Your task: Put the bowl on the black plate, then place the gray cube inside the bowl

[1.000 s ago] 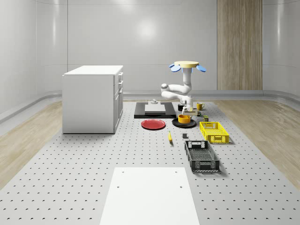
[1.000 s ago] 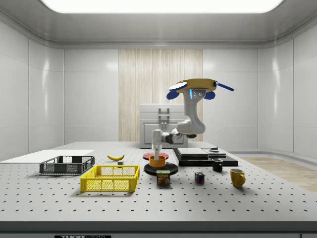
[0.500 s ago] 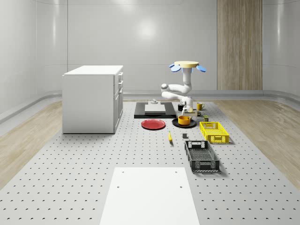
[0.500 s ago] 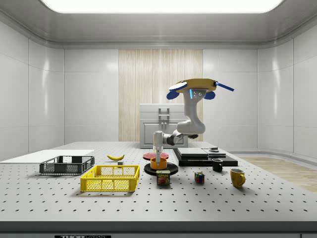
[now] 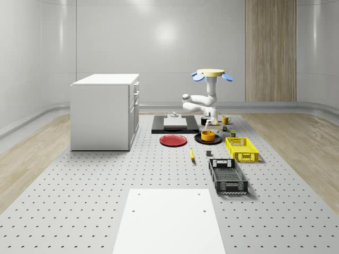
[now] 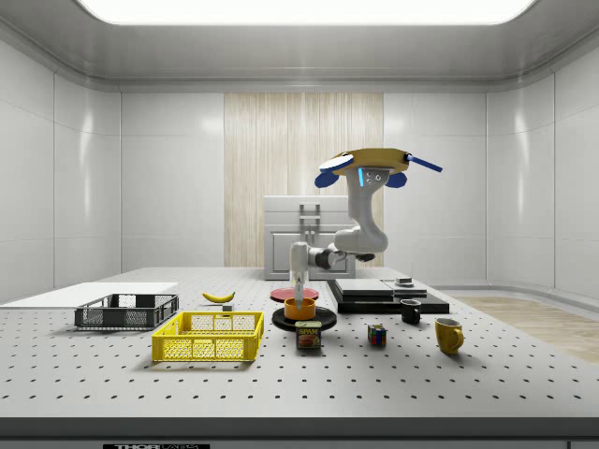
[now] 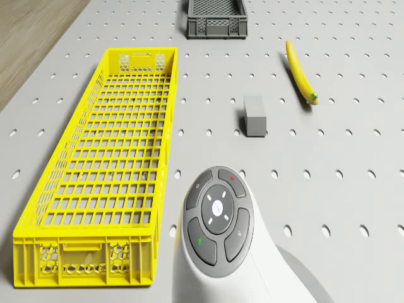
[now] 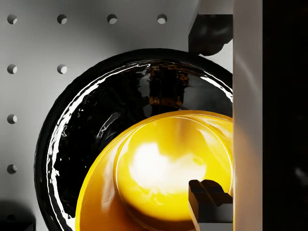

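The orange bowl (image 5: 208,135) sits upright on the black plate (image 5: 199,140); the side view shows the same bowl (image 6: 299,308) on that plate (image 6: 280,321). My gripper (image 5: 214,124) hangs just above the bowl (image 8: 163,168), open, its fingers (image 8: 209,33) spread wide over the rim and holding nothing. The glossy plate (image 8: 91,115) rings the bowl. The gray cube (image 7: 254,117) lies on the table between the yellow crate and the banana, and in the whole-scene view this cube (image 5: 208,154) lies nearer the camera than the plate. The drone (image 5: 212,74) hovers above the table behind the plate.
A yellow crate (image 5: 241,148) and a dark gray crate (image 5: 227,175) lie on the whole-scene view's right. A banana (image 7: 300,72) lies near the cube. A red plate (image 5: 173,140), a black platform (image 5: 175,124) and a white cabinet (image 5: 105,111) stand to the left.
The gripper has opened, let go of the bowl and risen a little above it. The bowl stays on the black plate.
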Tool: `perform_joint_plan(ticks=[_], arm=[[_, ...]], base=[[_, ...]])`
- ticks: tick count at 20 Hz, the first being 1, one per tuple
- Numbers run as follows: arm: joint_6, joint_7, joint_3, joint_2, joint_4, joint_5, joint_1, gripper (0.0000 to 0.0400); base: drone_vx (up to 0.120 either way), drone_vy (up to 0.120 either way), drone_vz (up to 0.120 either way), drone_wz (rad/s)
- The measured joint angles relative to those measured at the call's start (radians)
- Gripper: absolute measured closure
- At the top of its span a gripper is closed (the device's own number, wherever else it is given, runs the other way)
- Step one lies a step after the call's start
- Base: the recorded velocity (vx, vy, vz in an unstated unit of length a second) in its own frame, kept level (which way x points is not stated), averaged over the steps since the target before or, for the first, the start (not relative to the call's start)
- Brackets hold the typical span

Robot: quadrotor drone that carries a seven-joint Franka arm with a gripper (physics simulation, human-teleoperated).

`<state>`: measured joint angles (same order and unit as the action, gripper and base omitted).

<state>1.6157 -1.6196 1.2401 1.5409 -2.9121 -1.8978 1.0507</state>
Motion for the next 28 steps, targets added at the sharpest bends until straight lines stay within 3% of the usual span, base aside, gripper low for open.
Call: perform_joint_plan(ticks=[4, 15, 28], arm=[[-0.019, 0.0, 0.054, -0.004, -0.013, 0.051, -0.009, 0.0005], [-0.031, -0.002, 0.101, -0.004, -0.022, 0.097, -0.013, 0.0], [-0.026, -0.003, 0.106, 0.002, -0.022, 0.104, -0.012, 0.0]], base=[[0.01, -0.01, 0.0, 0.0], [0.12, -0.12, 0.0, 0.0], [0.12, -0.003, 0.0, 0.0]])
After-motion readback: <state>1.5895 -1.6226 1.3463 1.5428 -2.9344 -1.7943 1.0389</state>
